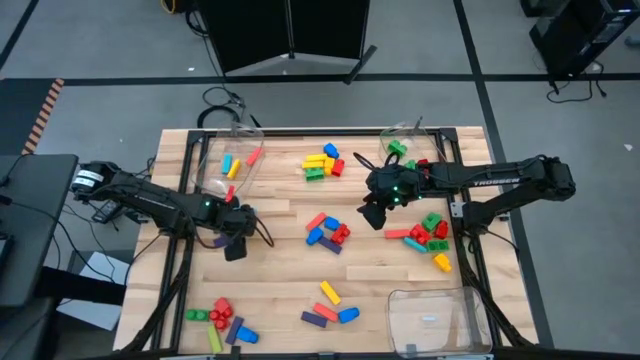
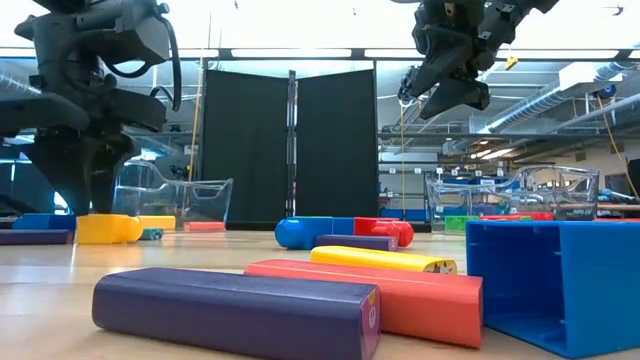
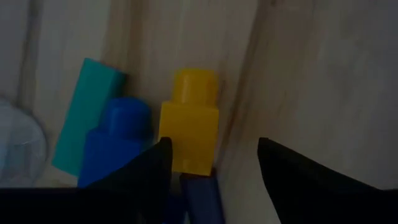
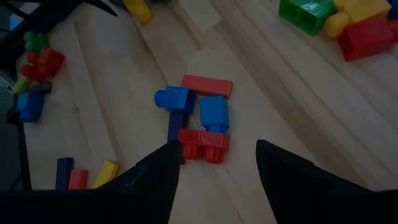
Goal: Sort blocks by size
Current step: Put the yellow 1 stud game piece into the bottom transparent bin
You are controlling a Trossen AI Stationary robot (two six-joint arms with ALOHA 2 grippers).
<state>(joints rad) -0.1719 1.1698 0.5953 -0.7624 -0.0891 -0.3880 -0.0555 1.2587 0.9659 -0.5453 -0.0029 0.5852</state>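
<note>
L gripper [image 1: 237, 243] low at table's [image 1: 285, 290] left, fingers spread by yellow brick [image 3: 189, 132]. R gripper [image 1: 374, 214] up right of centre, spread, empty, above blocks [image 1: 327, 232].

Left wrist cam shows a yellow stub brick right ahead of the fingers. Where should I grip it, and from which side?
Grip the yellow brick across its flat square body, below the round stud, descending from above. One flank abuts the blue brick, so that finger has little room; the other flank faces bare wood. The left gripper looks open and empty.
</note>
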